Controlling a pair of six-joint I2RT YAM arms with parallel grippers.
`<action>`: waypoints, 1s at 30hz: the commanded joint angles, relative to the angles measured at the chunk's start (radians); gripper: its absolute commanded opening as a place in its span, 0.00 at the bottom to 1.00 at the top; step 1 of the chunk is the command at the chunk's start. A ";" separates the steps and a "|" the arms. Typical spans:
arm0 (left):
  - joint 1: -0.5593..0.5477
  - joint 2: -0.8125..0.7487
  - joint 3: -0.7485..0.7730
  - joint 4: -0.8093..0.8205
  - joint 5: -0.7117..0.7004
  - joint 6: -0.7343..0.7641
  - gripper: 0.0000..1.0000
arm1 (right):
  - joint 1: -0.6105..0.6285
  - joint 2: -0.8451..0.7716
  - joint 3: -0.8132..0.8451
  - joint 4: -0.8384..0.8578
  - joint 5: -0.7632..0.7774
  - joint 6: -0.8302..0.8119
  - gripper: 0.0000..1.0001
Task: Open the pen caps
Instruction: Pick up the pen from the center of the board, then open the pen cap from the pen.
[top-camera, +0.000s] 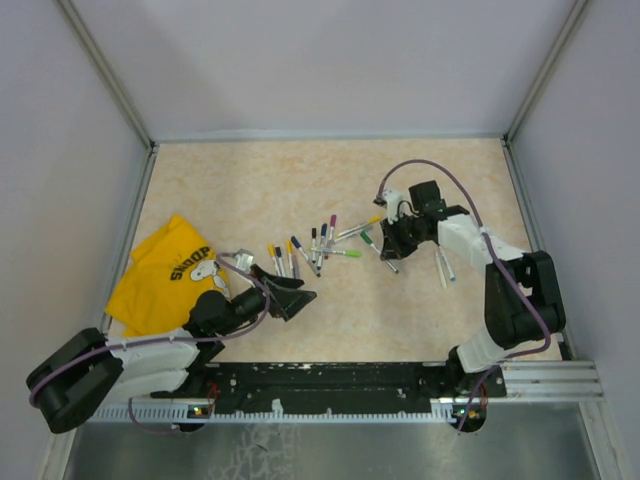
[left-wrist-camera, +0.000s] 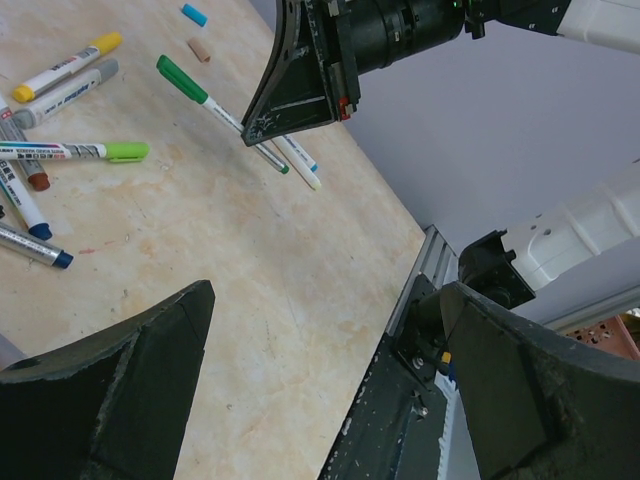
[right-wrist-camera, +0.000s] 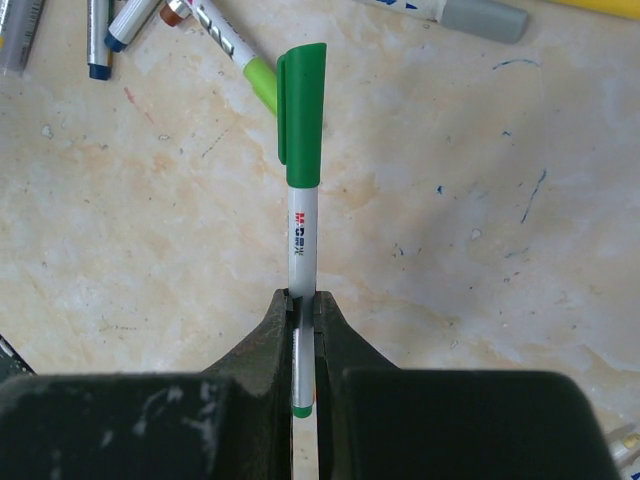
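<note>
Right hand (right-wrist-camera: 303, 305) pinches a green-capped pen (right-wrist-camera: 303, 240), plain at its wrist, unclear overhead; left hand (left-wrist-camera: 325, 295) gapes wide.

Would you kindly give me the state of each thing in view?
right gripper: shut on the green pen.
green cap: on its pen.
left gripper: open, empty.
other pens: lying loose on the table.
blue cap: loose, off any pen.
yellow cloth: rumpled, lying flat.

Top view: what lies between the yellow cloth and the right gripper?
A loose cluster of marker pens lies between the yellow cloth and the right gripper, which is shut on a green-capped pen. The top view shows this.
</note>
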 joint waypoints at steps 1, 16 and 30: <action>0.007 0.022 0.012 0.076 0.022 -0.023 0.99 | 0.013 -0.032 0.009 0.003 -0.038 -0.021 0.00; 0.010 0.055 0.015 0.117 0.029 -0.040 0.99 | 0.025 -0.033 0.010 -0.004 -0.075 -0.031 0.00; 0.014 0.058 0.016 0.122 0.029 -0.064 0.99 | 0.036 -0.041 0.010 -0.010 -0.111 -0.041 0.00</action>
